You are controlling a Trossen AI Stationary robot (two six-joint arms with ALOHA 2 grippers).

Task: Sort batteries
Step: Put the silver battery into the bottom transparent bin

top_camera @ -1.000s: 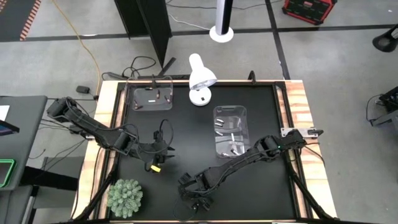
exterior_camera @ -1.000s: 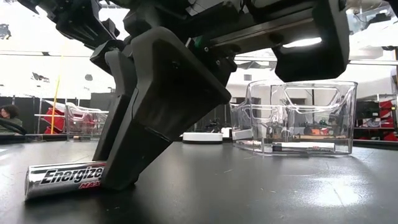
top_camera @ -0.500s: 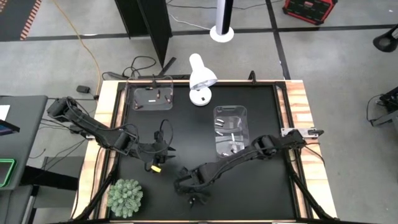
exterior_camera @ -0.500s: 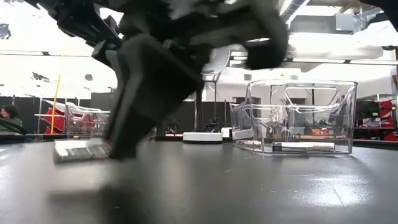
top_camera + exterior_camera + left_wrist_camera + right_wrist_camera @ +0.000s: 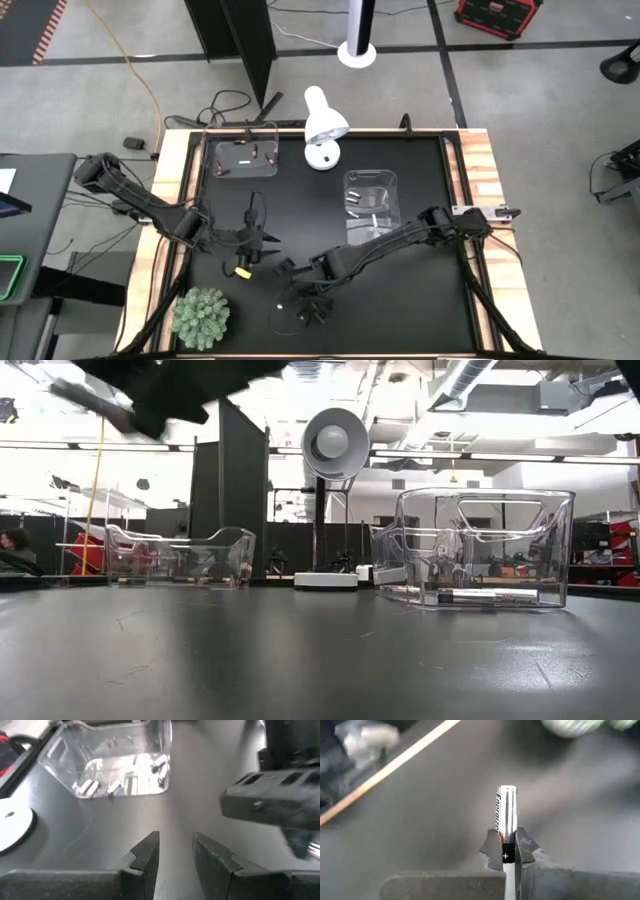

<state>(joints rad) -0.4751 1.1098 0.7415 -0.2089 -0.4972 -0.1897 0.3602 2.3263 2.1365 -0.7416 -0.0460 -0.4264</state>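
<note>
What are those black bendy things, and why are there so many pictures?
They are two robot arms sorting batteries on a black table. One camera looks down from above, one sits low on the table, and one rides on each wrist. The right end effector pinches a silver battery. The left end effector holds nothing. Two clear bins hold batteries already. A white lamp and a green plant sit there too.
</note>
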